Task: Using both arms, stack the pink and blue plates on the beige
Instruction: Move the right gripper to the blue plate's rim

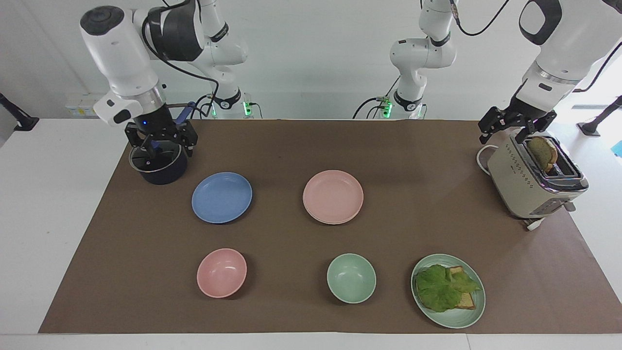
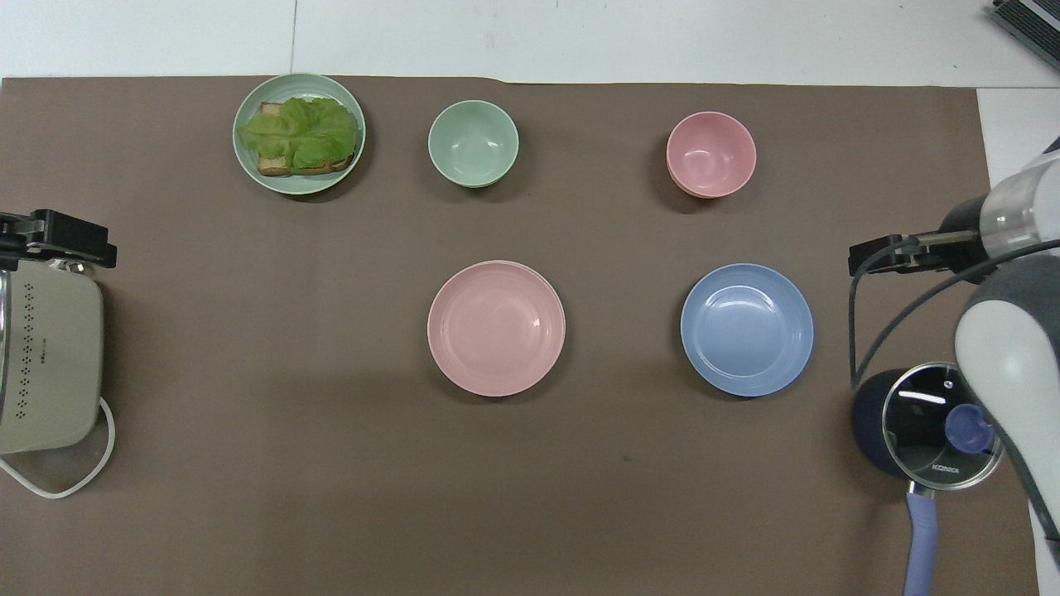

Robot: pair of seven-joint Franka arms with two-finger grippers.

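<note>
Blue plate (image 1: 222,197) light, stiff, slick: pinch at rim. Right gripper (image 1: 162,144) near blue plate, open, empty; left gripper (image 1: 510,127) near toaster, also open, empty.

Brown mat (image 1: 291,146) covers white table (image 1: 48,194).

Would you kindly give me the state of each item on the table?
right pincer: open, near blue plate
left pincer: open, near toaster
pot: lid on
toaster: toast in slot
blue plate: empty, unstacked
pink plate: empty, on beige plate
green plate: bread, lettuce
pink bowl: empty
green bowl: empty
</note>
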